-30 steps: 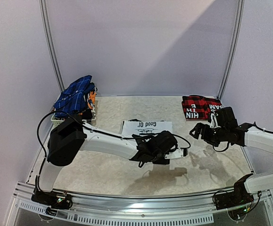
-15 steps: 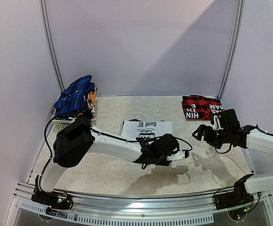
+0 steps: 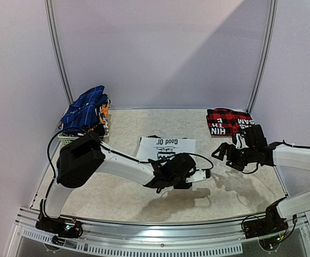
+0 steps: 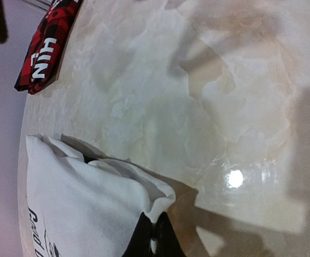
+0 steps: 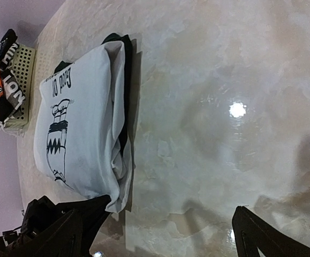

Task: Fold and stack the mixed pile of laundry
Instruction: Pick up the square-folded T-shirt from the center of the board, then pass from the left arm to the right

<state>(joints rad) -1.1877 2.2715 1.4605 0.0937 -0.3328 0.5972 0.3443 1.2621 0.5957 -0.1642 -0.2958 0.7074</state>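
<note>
A folded white T-shirt [image 3: 165, 144] with black print lies at the table's middle; dark green fabric shows at its folds [image 5: 123, 59]. My left gripper [image 3: 171, 161] sits low over its near edge. In the left wrist view the black fingertips [image 4: 144, 235] are pinched together on a bunched corner of the T-shirt [image 4: 80, 203], so the left gripper [image 4: 155, 231] is shut on it. To the right, my right gripper [image 3: 219, 152] hovers open above bare table, nothing between its fingers [image 5: 251, 233]. The folded red-and-black plaid shirt [image 3: 228, 121] lies at the back right. The blue checked cloth [image 3: 85, 110] tops the basket pile.
A small white lattice basket [image 3: 68, 137] at the back left holds the blue checked cloth and other garments [image 5: 2, 69]. Purple walls and two metal poles [image 3: 58, 53] enclose the marble-patterned table [image 3: 122, 198].
My left gripper has gone from open to shut on the T-shirt's near corner. The right gripper has shifted slightly left and stays open.
</note>
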